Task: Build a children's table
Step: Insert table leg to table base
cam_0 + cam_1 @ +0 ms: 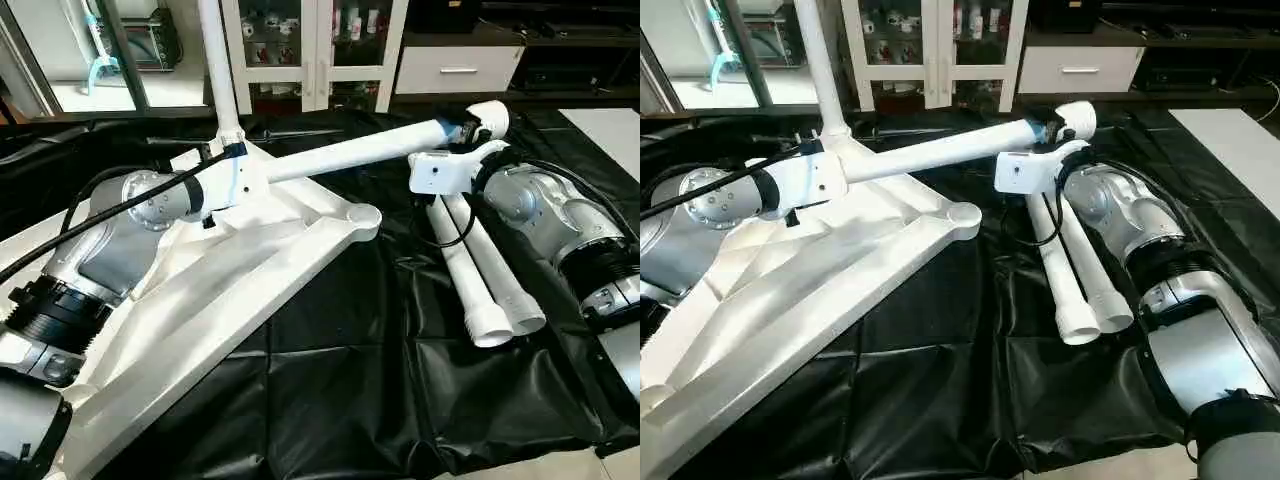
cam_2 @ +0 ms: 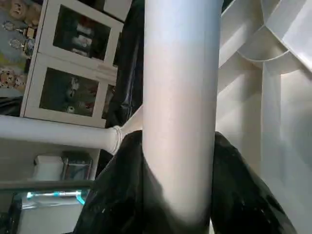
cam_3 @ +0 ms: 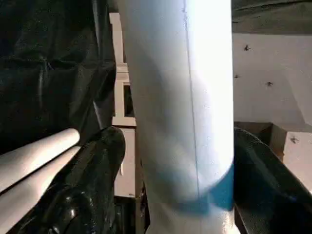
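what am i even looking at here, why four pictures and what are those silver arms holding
It is a two-armed humanoid robot assembling a children's table. The two wide pictures come from cameras on its head, looking down over its silver forearms; the two close-ups come from a camera on each wrist.

The white tabletop lies underside up on a black sheet, with one upright leg already in a far corner socket. Two spare legs lie on the sheet to the robot's right.

Both arms carry one long white leg. The left end effector is closed around it near the tabletop; the right end effector straddles its far end, contact unclear.
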Robot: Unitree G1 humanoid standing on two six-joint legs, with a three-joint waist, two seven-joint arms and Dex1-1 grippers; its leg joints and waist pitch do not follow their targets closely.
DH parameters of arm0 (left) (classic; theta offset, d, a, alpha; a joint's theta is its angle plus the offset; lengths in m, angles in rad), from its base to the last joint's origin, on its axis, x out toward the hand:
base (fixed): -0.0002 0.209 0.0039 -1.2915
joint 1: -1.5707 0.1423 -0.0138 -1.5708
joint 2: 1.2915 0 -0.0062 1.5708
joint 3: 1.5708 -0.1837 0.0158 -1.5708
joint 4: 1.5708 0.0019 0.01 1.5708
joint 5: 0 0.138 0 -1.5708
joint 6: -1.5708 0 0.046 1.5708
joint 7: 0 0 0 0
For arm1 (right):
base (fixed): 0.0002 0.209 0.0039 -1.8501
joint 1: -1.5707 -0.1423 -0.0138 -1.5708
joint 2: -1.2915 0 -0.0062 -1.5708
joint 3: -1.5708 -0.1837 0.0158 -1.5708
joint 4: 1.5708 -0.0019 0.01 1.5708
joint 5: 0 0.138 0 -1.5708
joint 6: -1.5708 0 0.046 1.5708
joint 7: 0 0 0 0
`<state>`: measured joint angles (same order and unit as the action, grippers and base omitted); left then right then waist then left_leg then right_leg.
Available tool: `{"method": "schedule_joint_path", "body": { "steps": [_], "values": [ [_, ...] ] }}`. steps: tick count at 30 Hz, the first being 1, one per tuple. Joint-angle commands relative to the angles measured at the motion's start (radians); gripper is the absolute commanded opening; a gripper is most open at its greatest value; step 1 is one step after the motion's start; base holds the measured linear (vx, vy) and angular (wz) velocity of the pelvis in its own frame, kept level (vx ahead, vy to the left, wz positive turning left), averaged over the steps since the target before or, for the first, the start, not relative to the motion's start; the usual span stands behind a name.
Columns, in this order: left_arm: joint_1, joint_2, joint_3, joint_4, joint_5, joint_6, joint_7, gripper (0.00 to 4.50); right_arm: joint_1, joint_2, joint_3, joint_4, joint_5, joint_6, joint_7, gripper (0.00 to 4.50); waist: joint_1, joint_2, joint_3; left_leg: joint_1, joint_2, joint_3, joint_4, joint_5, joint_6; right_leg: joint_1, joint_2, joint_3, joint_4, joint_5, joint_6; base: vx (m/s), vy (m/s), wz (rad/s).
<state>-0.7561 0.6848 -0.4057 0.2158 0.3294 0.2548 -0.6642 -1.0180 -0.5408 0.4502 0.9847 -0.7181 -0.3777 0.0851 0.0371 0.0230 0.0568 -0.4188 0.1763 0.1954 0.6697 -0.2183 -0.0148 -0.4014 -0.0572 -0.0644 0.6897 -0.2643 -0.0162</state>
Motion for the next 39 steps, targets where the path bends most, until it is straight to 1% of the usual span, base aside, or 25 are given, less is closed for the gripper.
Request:
{"method": "schedule_joint_path", "body": {
  "steps": [1,2,3,4,10,18,20,21,23,24,26,27,28,29,30,31,32,33,34,35,36,37,38,39],
  "values": [
    [-0.006,-0.005,0.041,-0.038,-0.002,0.003,0.005,1.41,-0.010,0.002,0.000,0.011,0.005,-0.005,0.019,2.89,-0.003,-0.002,-0.089,0.032,0.056,-0.029,-0.057,0.110,0.086,0.063,-0.081,0.058,-0.050,0.335,-0.299,0.000,0.000,0.00],
    [-0.006,-0.005,0.041,-0.038,-0.002,0.003,0.006,1.41,-0.010,0.002,0.000,0.011,0.005,-0.006,0.019,2.89,-0.003,-0.003,-0.088,0.032,0.056,-0.029,-0.057,0.109,0.086,0.063,-0.081,0.059,-0.050,0.333,-0.299,0.000,0.000,0.00],
    [-0.006,-0.005,0.041,-0.038,-0.001,0.004,0.006,1.41,-0.010,0.002,0.000,0.012,0.005,-0.006,0.019,2.80,-0.003,-0.002,-0.089,0.032,0.056,-0.029,-0.057,0.108,0.086,0.063,-0.081,0.059,-0.050,0.331,-0.299,0.000,0.000,0.00],
    [-0.008,-0.006,0.041,-0.036,0.000,0.004,0.005,1.41,-0.010,0.002,0.000,0.016,0.005,-0.007,0.020,2.59,-0.003,-0.003,-0.088,0.033,0.056,-0.029,-0.057,0.103,0.085,0.063,-0.081,0.059,-0.051,0.327,-0.300,0.000,0.000,0.00],
    [-0.010,-0.009,0.049,-0.040,0.005,0.006,0.002,1.41,-0.011,-0.002,0.006,0.030,0.007,-0.013,0.023,2.11,-0.004,-0.003,-0.087,0.032,0.056,-0.029,-0.057,0.085,0.081,0.062,-0.082,0.059,-0.053,0.305,-0.300,0.000,0.000,0.00],
    [-0.013,-0.010,0.053,-0.039,0.009,0.001,0.005,1.41,-0.011,0.000,0.005,0.039,0.011,-0.015,0.031,1.98,-0.004,-0.004,-0.085,0.030,0.055,-0.029,-0.057,0.067,0.076,0.062,-0.082,0.061,-0.054,0.286,-0.299,0.000,0.000,0.00],
    [-0.017,-0.017,0.063,-0.037,0.023,-0.017,0.039,1.41,-0.012,0.001,0.004,0.043,0.012,-0.016,0.034,1.96,-0.004,-0.002,-0.085,0.031,0.055,-0.030,-0.058,0.058,0.073,0.061,-0.081,0.060,-0.055,0.273,-0.298,0.000,0.000,0.00],
    [-0.021,-0.026,0.072,-0.035,0.008,-0.033,0.039,1.76,-0.012,0.001,0.004,0.044,0.013,-0.016,0.035,1.96,-0.004,-0.002,-0.085,0.031,0.056,-0.030,-0.058,0.057,0.072,0.060,-0.081,0.060,-0.055,0.273,-0.299,0.000,0.000,0.00],
    [-0.028,-0.050,0.103,-0.043,-0.030,-0.044,0.052,2.11,-0.012,0.000,0.002,0.050,0.015,-0.014,0.043,1.96,-0.003,-0.002,-0.085,0.031,0.055,-0.028,-0.057,0.049,0.068,0.060,-0.080,0.060,-0.055,0.279,-0.305,0.000,0.000,0.00],
    [-0.033,-0.062,0.122,-0.051,-0.054,-0.058,0.057,2.11,-0.011,0.000,0.000,0.056,0.018,-0.010,0.048,1.96,-0.004,-0.002,-0.085,0.030,0.055,-0.029,-0.057,0.047,0.066,0.062,-0.081,0.060,-0.055,0.280,-0.307,0.000,0.000,0.00],
    [-0.040,-0.085,0.158,-0.067,-0.094,-0.078,0.075,2.33,-0.013,-0.001,-0.007,0.075,0.026,0.009,0.060,1.93,-0.005,-0.005,-0.085,0.028,0.054,-0.029,-0.058,0.036,0.069,0.062,-0.081,0.060,-0.056,0.271,-0.304,0.000,0.000,0.00],
    [-0.050,-0.121,0.210,-0.086,-0.153,-0.075,0.094,2.49,-0.019,-0.003,-0.025,0.111,0.044,0.043,0.080,1.90,-0.006,-0.003,-0.083,0.030,0.055,-0.029,-0.059,0.024,0.068,0.060,-0.080,0.059,-0.058,0.252,-0.305,0.000,0.000,0.00],
    [-0.055,-0.139,0.234,-0.096,-0.182,-0.068,0.100,2.56,-0.021,-0.004,-0.035,0.128,0.054,0.058,0.089,1.89,-0.006,-0.002,-0.084,0.032,0.055,-0.028,-0.059,0.016,0.066,0.060,-0.081,0.059,-0.058,0.244,-0.310,0.000,0.000,0.00],
    [-0.059,-0.145,0.243,-0.098,-0.190,-0.070,0.106,2.59,-0.022,-0.005,-0.039,0.137,0.059,0.065,0.093,1.89,-0.003,-0.002,-0.082,0.034,0.057,-0.028,-0.060,-0.003,0.060,0.058,-0.083,0.060,-0.062,0.229,-0.316,0.000,0.000,0.00],
    [-0.075,-0.163,0.270,-0.105,-0.213,-0.084,0.128,2.79,-0.027,-0.009,-0.058,0.164,0.077,0.090,0.110,1.89,-0.003,-0.007,-0.083,0.030,0.057,-0.029,-0.061,-0.003,0.062,0.061,-0.081,0.059,-0.060,0.224,-0.313,0.000,0.000,0.00],
    [-0.082,-0.174,0.285,-0.109,-0.226,-0.082,0.138,2.79,-0.029,-0.010,-0.074,0.176,0.094,0.102,0.115,1.89,-0.005,-0.007,-0.082,0.030,0.056,-0.028,-0.060,-0.006,0.064,0.059,-0.081,0.059,-0.061,0.215,-0.309,0.000,0.000,0.00],
    [-0.101,-0.202,0.330,-0.115,-0.258,-0.088,0.174,2.93,-0.036,-0.013,-0.124,0.199,0.144,0.133,0.116,1.89,-0.004,-0.007,-0.082,0.030,0.056,-0.028,-0.060,-0.007,0.066,0.060,-0.083,0.060,-0.062,0.214,-0.310,0.000,0.000,0.00],
    [-0.107,-0.212,0.346,-0.117,-0.267,-0.092,0.188,3.07,-0.039,-0.014,-0.142,0.205,0.160,0.143,0.114,1.88,-0.002,-0.007,-0.084,0.030,0.056,-0.028,-0.058,-0.002,0.069,0.061,-0.084,0.062,-0.061,0.227,-0.312,0.000,0.000,0.00],
    [-0.107,-0.212,0.346,-0.117,-0.267,-0.092,0.188,3.15,-0.039,-0.014,-0.142,0.205,0.160,0.143,0.114,1.88,-0.001,-0.008,-0.083,0.031,0.056,-0.028,-0.058,0.008,0.077,0.059,-0.081,0.061,-0.061,0.234,-0.312,0.000,0.000,0.00],
    [-0.127,-0.250,0.418,-0.119,-0.296,-0.104,0.258,3.25,-0.052,-0.020,-0.223,0.227,0.245,0.188,0.116,1.88,0.001,-0.003,-0.084,0.028,0.055,-0.028,-0.057,0.015,0.079,0.061,-0.083,0.060,-0.059,0.247,-0.315,0.000,0.000,0.00],
    [-0.127,-0.250,0.418,-0.119,-0.296,-0.104,0.258,3.40,-0.052,-0.020,-0.223,0.227,0.245,0.188,0.116,1.88,-0.001,-0.006,-0.084,0.028,0.055,-0.028,-0.058,0.013,0.081,0.062,-0.083,0.060,-0.059,0.251,-0.312,0.000,0.000,0.00],
    [-0.136,-0.267,0.456,-0.122,-0.312,-0.107,0.297,3.55,-0.058,-0.021,-0.279,0.236,0.302,0.216,0.117,1.88,-0.001,-0.007,-0.085,0.027,0.055,-0.029,-0.057,0.020,0.085,0.062,-0.081,0.058,-0.057,0.254,-0.314,0.000,0.000,0.00],
    [-0.140,-0.274,0.472,-0.123,-0.319,-0.108,0.314,3.55,-0.060,-0.020,-0.304,0.240,0.327,0.229,0.119,1.88,-0.002,-0.008,-0.084,0.026,0.055,-0.028,-0.057,0.016,0.087,0.065,-0.086,0.061,-0.059,0.261,-0.318,0.000,0.000,0.00],
    [-0.148,-0.299,0.537,-0.129,-0.339,-0.105,0.385,3.66,-0.068,-0.010,-0.424,0.252,0.453,0.286,0.137,1.88,0.003,-0.002,-0.087,0.028,0.059,-0.029,-0.055,0.014,0.086,0.065,-0.087,0.061,-0.057,0.282,-0.323,0.000,0.000,0.00]
  ]
}}
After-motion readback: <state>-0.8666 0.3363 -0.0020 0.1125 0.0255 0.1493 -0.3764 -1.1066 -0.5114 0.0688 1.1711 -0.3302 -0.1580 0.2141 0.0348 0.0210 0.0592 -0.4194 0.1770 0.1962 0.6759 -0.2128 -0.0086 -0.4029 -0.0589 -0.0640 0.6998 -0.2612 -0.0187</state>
